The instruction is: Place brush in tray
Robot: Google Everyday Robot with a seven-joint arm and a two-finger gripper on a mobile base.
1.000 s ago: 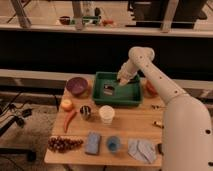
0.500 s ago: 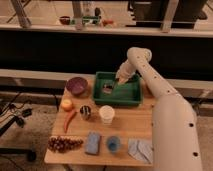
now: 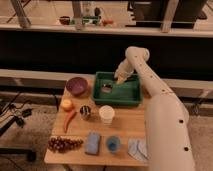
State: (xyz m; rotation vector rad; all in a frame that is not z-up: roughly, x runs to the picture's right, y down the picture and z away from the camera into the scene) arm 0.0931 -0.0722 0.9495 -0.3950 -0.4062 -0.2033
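Observation:
The green tray (image 3: pixel 131 96) stands at the back of the wooden table. A small dark thing with pale bits, the brush (image 3: pixel 106 88), lies inside the tray at its left end. My gripper (image 3: pixel 120 78) hangs over the tray's back middle, a little right of the brush and apart from it. My white arm reaches in from the lower right and bends down to the tray.
Left of the tray is a purple bowl (image 3: pixel 76 85). In front are an orange fruit (image 3: pixel 66 104), a red pepper (image 3: pixel 70 119), a metal can (image 3: pixel 85 112), a white cup (image 3: pixel 106 114), grapes (image 3: pixel 64 144), a blue sponge (image 3: pixel 92 142), a small blue cup (image 3: pixel 113 144) and a pale cloth (image 3: pixel 136 148).
My gripper has shifted slightly left and lower over the tray. The arm's lower part has swung closer along the right side. The brush has stayed in place.

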